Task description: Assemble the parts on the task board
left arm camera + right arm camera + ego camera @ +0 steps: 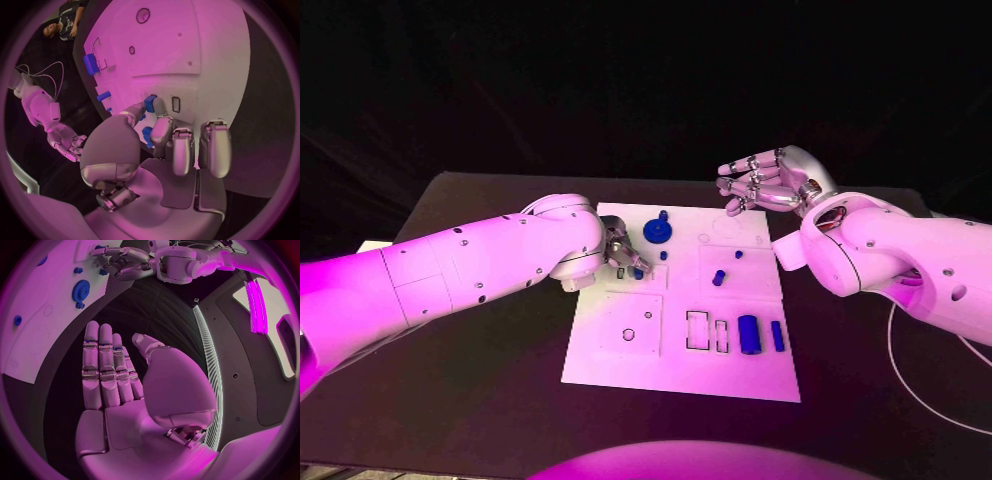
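The white task board (678,360) lies mid-table. My left hand (620,255) hovers over its left side and pinches a small blue part (638,270) between thumb and a finger; the left wrist view shows that part (150,103) at the fingertips (161,112) just above the board (187,40). A blue gear (658,232) stands near the far edge, also in the right wrist view (81,290). My right hand (769,180) hangs above the board's far right corner, holding nothing, with its fingers (100,365) stretched out.
Small blue pegs (718,277) (738,254) stand mid-board. A blue cylinder (749,333) and a blue bar (777,336) lie near the front right, beside two rectangular slots (697,330). A white cable (913,365) trails on the table at the right.
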Controlling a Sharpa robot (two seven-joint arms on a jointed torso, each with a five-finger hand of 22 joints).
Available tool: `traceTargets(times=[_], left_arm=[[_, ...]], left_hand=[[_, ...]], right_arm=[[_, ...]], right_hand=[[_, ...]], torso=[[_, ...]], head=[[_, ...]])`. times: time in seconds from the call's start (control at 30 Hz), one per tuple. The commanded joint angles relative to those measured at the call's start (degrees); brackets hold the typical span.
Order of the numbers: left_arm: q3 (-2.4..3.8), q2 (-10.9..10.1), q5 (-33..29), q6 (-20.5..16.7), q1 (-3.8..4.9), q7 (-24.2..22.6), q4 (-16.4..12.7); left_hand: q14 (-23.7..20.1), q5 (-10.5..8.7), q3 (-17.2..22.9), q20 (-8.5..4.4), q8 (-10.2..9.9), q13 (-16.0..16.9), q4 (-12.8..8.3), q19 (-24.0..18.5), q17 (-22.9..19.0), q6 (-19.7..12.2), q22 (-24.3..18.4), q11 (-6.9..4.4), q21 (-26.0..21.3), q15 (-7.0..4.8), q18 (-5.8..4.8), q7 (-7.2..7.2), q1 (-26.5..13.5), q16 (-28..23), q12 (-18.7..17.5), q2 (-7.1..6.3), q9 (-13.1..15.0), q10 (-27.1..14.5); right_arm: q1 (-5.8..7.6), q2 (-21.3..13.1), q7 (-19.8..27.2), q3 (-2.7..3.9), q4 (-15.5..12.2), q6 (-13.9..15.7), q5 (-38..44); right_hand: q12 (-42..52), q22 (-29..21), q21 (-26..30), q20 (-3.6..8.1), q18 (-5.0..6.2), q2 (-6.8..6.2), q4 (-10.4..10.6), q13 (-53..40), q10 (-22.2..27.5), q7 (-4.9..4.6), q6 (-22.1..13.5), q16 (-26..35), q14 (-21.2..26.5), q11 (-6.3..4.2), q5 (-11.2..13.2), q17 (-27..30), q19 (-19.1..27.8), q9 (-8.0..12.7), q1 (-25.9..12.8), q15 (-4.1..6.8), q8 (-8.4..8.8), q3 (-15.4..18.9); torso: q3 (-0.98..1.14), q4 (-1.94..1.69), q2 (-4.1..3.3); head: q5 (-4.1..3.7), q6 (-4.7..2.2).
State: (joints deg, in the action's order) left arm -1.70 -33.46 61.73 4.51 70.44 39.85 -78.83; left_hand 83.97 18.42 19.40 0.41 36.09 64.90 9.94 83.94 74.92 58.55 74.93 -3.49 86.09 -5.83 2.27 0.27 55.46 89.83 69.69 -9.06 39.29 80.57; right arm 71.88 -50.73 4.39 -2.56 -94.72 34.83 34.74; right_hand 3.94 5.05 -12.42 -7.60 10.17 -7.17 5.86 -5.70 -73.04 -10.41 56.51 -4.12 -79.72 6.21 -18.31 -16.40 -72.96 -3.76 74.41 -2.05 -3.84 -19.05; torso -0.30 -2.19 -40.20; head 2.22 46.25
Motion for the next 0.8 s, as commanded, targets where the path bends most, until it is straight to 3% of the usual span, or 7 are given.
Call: traceTargets(times=[0.03, 0.17, 0.4, 0.6, 0.8], left_arm=[[-0.14, 0.1, -0.2, 0.9, -0.32, 4.6, 0.0], [-0.06, -0.2, -0.2, 0.2, -0.33, 4.4, -0.2], [0.78, -1.3, -0.7, -1.7, -0.18, 3.7, -1.1], [2.21, -2.7, -2.2, -3.0, 1.06, 3.2, -2.4], [3.08, -4.2, -4.3, -2.0, 3.1, 2.5, -3.4]], left_hand=[[6.0, -0.89, -1.9, -0.29, -0.4, 0.1, 0.6, 3.9, 15.1, 0.5, 10.4, -0.02, 0.4, -0.46, -1.04, -0.14, -0.5, 0.2, 0.2, 0.08, 0.0, 0.4], [6.0, -6.7, -6.3, -0.33, -0.5, 0.1, 2.3, 3.9, 15.1, 0.6, 10.5, -0.08, 0.4, -0.5, -1.05, -0.22, 0.2, 0.2, 0.1, 1.03, -0.1, 0.4], [6.0, -11.45, -12.3, -0.31, -0.4, 0.1, 6.0, 3.9, 15.1, 0.6, 10.6, -0.03, 0.4, -0.55, -1.07, -0.28, 1.5, 0.2, -0.1, 2.75, 0.0, 0.4], [6.0, -13.59, -16.1, -0.34, -0.6, -1.3, 6.7, 3.2, 15.1, -0.4, 9.1, 0.18, -0.9, -0.44, -0.64, 0.13, 0.3, 0.2, -1.4, 3.64, 0.0, -0.6], [6.0, -13.86, -18.1, -0.21, -0.9, -3.2, 6.6, 2.4, 15.1, -1.6, 7.6, 0.47, -2.2, -0.29, -0.25, 0.51, 1.5, 0.2, -3.1, 4.23, -0.1, -1.9]], right_arm=[[-0.03, 0.0, 0.3, 0.0, -0.1, -0.8, 0.0], [-0.03, 0.0, 0.3, 0.0, 0.0, -1.0, 0.0], [-0.04, 0.2, 0.2, -0.01, 0.2, -1.4, -0.3], [-0.05, 0.4, 0.2, -0.03, 0.5, -1.6, -0.5], [-0.05, 0.5, 0.2, -0.06, 0.6, -1.8, -0.6]], right_hand=[[-0.3, -0.1, 0.3, -0.35, 0.3, -0.15, 0.0, 0.1, 0.4, -0.29, -0.1, 0.2, 0.1, -0.03, -0.3, 0.1, -0.1, 0.0, -0.6, -0.29, 0.18, 0.2], [-0.3, -0.2, 0.4, -0.38, 0.3, -0.15, 0.1, 0.1, 0.5, -0.31, -0.2, 0.3, 0.1, -0.01, -0.4, 0.2, -0.1, 0.0, -0.7, -0.32, 0.18, 0.3], [-0.3, -0.2, 0.5, -0.42, 0.3, -0.09, 0.1, 0.2, 0.5, -0.33, -0.2, 0.3, 0.2, 0.01, -0.5, 0.2, -0.1, 0.0, -0.8, -0.35, 0.19, 0.3], [-0.3, -0.4, 0.7, -0.51, 0.31, -0.05, 0.2, 0.3, 0.7, -0.38, -0.3, 0.4, 0.4, 0.09, -0.6, 0.3, 0.0, 0.0, -0.9, -0.44, 0.19, 0.4], [-0.3, -0.4, 0.8, -0.53, 0.31, -0.06, 0.2, 0.3, 0.8, -0.39, -0.3, 0.4, 0.4, 0.11, -0.6, 0.3, 0.0, 0.0, -0.9, -0.46, 0.19, 0.4]], torso=[[-0.04, 0.02, -0.01], [-0.04, 0.05, -0.04], [-0.01, 0.07, 0.02], [0.02, -0.05, 0.07], [-0.02, 0.03, -0.05]], head=[[-0.1, -0.08], [-0.15, -0.11], [0.04, 0.05], [0.03, -0.09], [-0.09, -0.36]])
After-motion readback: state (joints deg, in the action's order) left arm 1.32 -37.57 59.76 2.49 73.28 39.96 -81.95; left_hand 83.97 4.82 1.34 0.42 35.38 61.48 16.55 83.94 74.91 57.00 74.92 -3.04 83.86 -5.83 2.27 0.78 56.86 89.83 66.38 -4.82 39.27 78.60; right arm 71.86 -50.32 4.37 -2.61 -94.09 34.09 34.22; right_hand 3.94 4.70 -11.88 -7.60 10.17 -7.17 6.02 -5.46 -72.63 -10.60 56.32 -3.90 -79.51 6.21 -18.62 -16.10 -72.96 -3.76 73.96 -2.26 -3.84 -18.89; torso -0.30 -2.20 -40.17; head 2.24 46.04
